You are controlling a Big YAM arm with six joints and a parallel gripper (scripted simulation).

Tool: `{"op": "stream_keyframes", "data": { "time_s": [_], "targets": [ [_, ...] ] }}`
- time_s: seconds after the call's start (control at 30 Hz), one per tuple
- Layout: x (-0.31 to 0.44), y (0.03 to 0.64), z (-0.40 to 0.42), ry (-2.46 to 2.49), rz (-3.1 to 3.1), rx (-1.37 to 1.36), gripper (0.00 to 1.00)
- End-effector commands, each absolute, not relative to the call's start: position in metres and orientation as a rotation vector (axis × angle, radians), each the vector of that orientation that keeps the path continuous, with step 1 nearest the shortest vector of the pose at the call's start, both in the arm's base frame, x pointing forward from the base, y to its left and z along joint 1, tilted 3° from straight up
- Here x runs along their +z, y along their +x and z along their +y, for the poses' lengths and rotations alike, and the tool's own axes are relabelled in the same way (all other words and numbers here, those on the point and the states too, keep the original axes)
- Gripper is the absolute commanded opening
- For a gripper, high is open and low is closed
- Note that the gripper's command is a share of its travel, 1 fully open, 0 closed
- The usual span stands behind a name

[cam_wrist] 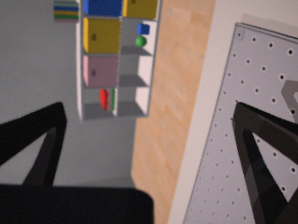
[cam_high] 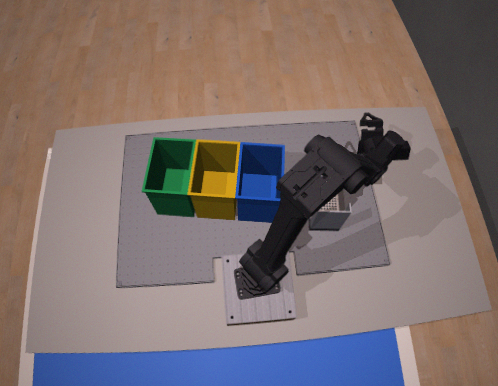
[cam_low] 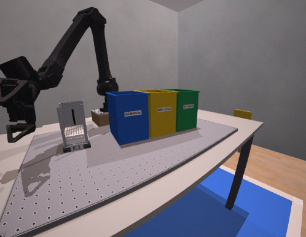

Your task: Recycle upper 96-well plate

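The grey stack rack K1 (cam_low: 72,112) (cam_high: 332,221) stands on the perforated board, right of the bins. A white 96-well plate (cam_low: 74,131) (cam_high: 332,204) lies in it with its wells facing up. The arm hides most of the plate in the top view, and I cannot tell the lower plate apart. The yellow RECYCLE bin (cam_low: 162,112) (cam_high: 214,172) stands upright between the blue GENERAL bin (cam_low: 128,116) (cam_high: 260,175) and the green bin (cam_low: 187,108) (cam_high: 169,167). My gripper (cam_low: 19,131) (cam_high: 371,121) (cam_wrist: 149,111) is open and empty. It hangs above the board's far corner, beyond the rack and apart from it.
The three bins stand touching in a row. The arm's base (cam_high: 259,295) is bolted at the board's front notch, and the arm reaches over the rack. The wrist view shows the board's edge (cam_wrist: 235,100), the table rim and the floor with a shelf far off.
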State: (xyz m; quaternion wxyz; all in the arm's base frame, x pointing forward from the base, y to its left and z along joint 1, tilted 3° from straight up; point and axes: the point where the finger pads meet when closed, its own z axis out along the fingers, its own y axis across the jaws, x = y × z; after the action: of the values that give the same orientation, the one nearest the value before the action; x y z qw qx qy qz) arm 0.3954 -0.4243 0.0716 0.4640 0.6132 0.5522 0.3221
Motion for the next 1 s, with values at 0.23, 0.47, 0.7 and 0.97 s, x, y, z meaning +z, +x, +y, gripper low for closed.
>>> {"op": "stream_keyframes", "data": {
  "time_s": [0.23,0.47,0.7,0.97],
  "targets": [
    [0.077,0.397,-0.426,1.496,1.355,0.788,1.00],
    [0.077,0.397,-0.426,1.496,1.355,0.788,1.00],
    [0.108,0.404,-0.435,1.416,1.492,0.618,1.00],
    [0.089,0.394,-0.427,1.415,1.702,0.449,1.00]
  ]
}}
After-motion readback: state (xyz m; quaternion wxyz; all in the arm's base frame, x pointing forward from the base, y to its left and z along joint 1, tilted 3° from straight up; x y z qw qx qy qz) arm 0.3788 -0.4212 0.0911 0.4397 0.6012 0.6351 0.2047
